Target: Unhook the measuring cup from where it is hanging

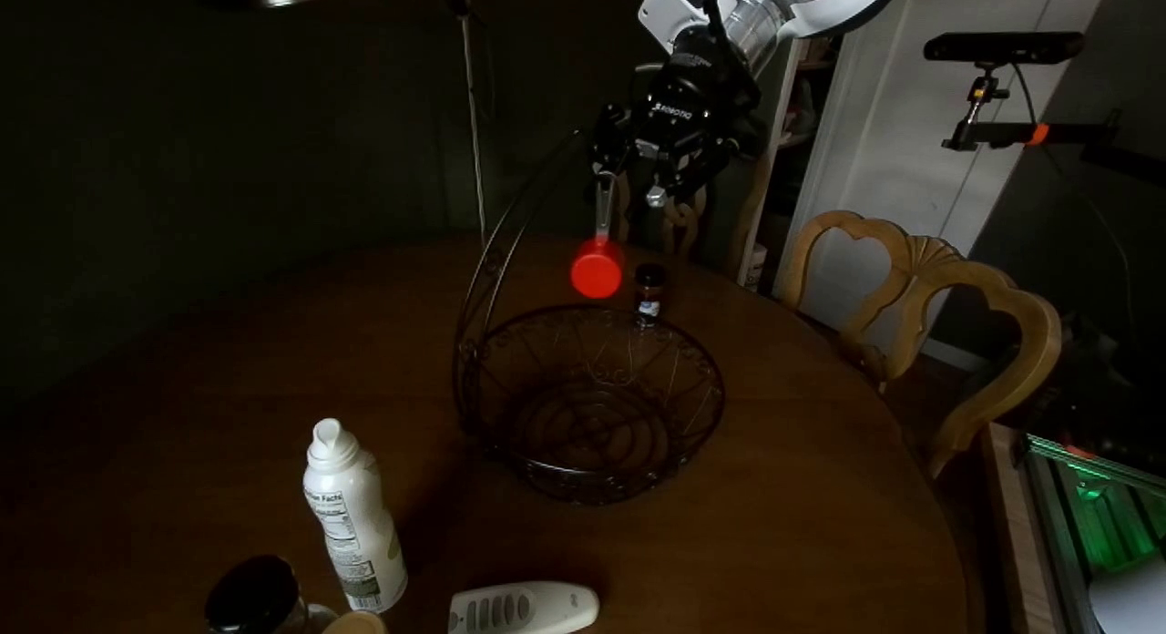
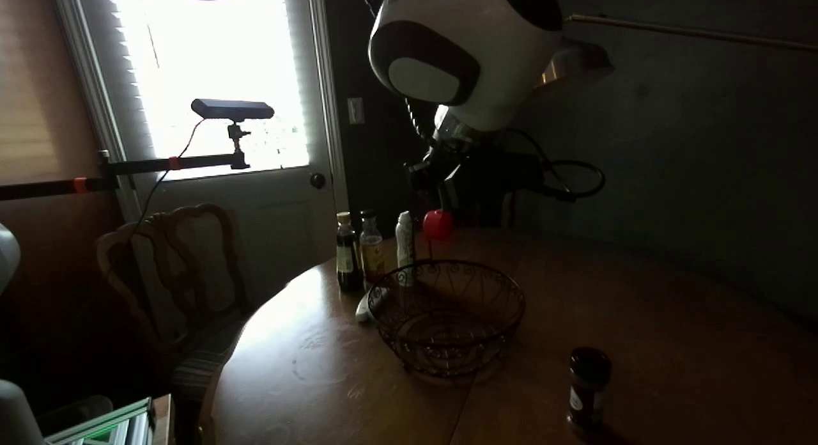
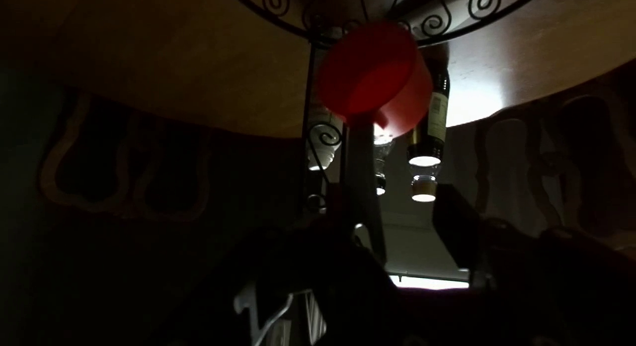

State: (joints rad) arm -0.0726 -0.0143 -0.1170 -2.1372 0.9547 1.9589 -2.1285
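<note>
Since the jaws of the gripper point(image 1: 629, 183) stand apart, a gap plain in the wrist view, we note no grip: the handle point(image 1: 605, 210) of the measuring cup point(image 1: 598, 271) seems to run between the fingers point(image 3: 454, 229), close by one; touching or not, too dark to tell. Cup hangs bowl lowermost beneath them, above the wire basket point(image 1: 567, 471) and apart from its rim. The basket's arch point(image 1: 493, 259) climbs to just beside the gripper; its tip is hidden, so we cannot confirm what bears the cup. Farther out, a dark-lidded jar point(image 2: 588, 387) stands apart from the basket. We judge the step in hand to be taking the handle, unhooking not yet done. Next move, we think, calls for closing squarely on the handle, then a small lift before drawing away, lest the basket be dragged along.
</note>
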